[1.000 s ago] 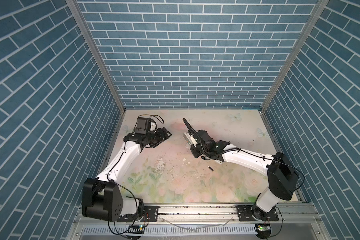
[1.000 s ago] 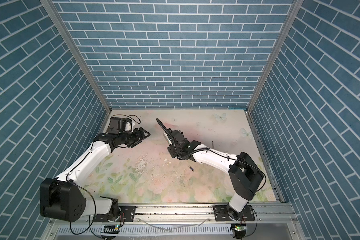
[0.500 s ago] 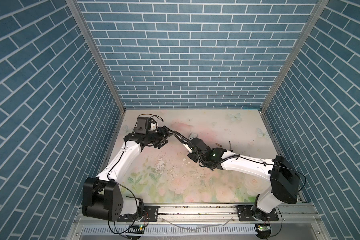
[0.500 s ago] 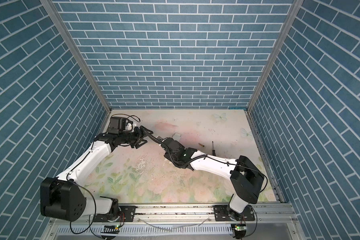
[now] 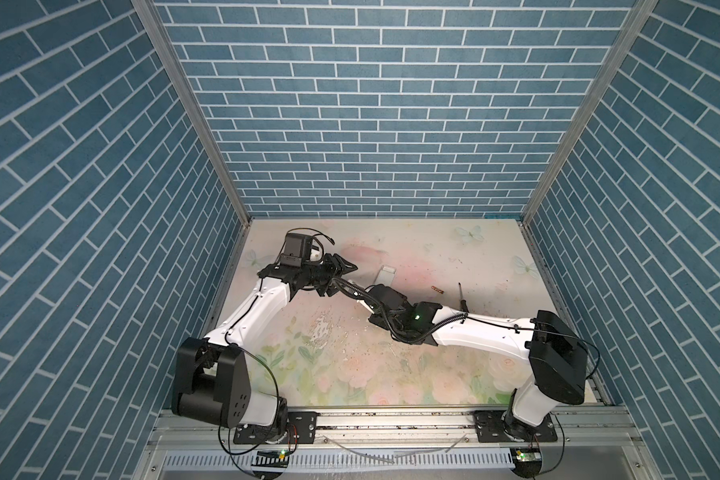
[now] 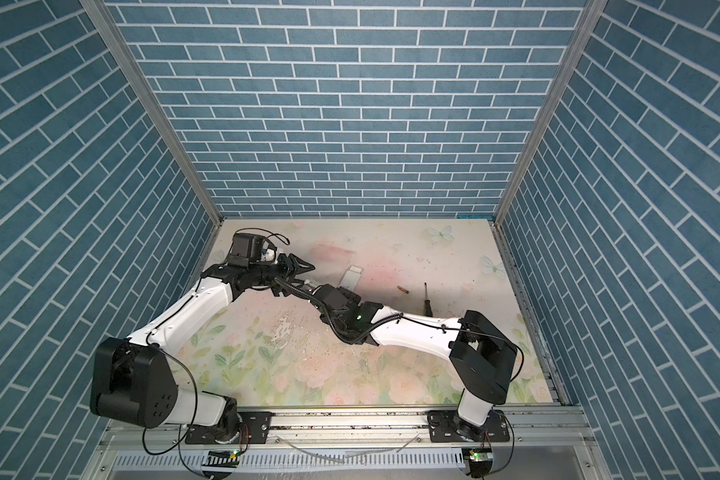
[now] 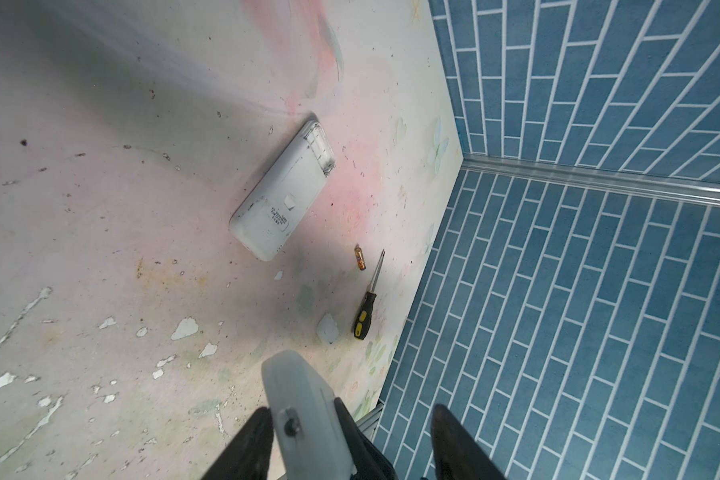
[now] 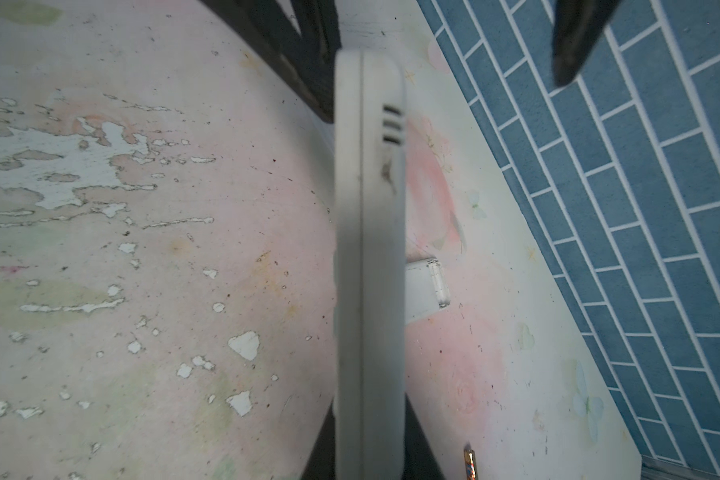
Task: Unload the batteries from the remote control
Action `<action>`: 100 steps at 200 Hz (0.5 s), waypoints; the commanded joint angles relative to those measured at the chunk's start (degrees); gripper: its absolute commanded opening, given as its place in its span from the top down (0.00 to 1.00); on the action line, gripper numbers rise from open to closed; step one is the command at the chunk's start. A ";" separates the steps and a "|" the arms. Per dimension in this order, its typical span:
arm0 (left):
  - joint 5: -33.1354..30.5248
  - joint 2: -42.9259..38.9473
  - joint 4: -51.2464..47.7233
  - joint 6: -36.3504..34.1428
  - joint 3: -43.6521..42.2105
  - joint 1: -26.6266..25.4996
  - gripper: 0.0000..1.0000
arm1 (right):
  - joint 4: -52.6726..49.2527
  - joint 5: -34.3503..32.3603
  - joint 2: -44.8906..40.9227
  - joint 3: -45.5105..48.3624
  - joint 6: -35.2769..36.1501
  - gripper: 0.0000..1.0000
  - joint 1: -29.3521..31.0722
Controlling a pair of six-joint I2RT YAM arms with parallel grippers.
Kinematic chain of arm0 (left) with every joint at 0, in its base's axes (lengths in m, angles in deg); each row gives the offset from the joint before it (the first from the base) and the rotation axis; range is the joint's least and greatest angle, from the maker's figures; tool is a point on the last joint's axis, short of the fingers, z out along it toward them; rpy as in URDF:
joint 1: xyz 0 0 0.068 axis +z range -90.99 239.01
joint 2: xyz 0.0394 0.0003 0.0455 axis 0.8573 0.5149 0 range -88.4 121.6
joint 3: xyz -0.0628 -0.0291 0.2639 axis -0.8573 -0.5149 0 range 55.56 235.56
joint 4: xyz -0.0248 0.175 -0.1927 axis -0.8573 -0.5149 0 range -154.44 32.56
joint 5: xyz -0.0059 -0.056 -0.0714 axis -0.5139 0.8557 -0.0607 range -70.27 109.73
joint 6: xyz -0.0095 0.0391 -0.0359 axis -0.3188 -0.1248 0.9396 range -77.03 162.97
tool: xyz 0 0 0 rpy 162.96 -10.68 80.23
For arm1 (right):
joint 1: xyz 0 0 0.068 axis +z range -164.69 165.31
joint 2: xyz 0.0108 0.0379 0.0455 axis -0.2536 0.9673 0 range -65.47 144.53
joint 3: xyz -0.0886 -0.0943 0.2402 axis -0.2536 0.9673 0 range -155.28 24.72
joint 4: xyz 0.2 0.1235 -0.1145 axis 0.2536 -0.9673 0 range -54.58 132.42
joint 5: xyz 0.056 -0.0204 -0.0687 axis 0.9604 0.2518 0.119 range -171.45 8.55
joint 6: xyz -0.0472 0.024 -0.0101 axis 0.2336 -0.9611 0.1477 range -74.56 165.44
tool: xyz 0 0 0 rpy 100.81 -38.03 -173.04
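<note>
My right gripper [image 8: 370,449] is shut on a white remote control [image 8: 368,249], held edge-on above the table. Its far end [image 7: 296,395] reaches in between the fingers of my left gripper [image 7: 350,411], which is open; one finger [image 8: 304,70] is close against the remote and the other [image 8: 574,41] stands well off. In both top views the two grippers [image 5: 341,277] [image 5: 371,297] meet at the back left. A copper-brown battery [image 7: 360,257] [image 5: 436,289] lies loose on the table.
A second white remote [image 7: 283,199] [image 5: 385,276] lies back-up on the table with its battery bay open. A black-and-yellow screwdriver [image 7: 366,307] [image 6: 427,301] and a small white cover plate [image 7: 328,328] lie near the right wall. The table [image 5: 350,374] has peeling paint.
My right gripper has turned and shifted slightly left, holding the remote at my left gripper. The left gripper's fingers have narrowed around the remote's end.
</note>
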 commanded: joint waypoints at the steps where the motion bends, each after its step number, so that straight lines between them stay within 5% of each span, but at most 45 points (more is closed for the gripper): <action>1: 1.42 0.40 0.13 0.24 -0.22 -0.76 0.41 | 1.73 -2.12 0.86 -3.65 3.73 1.00 0.54; 100: 3.20 1.90 5.00 5.75 -1.70 -2.12 0.50 | 11.41 -8.42 2.46 -3.90 8.29 1.00 2.25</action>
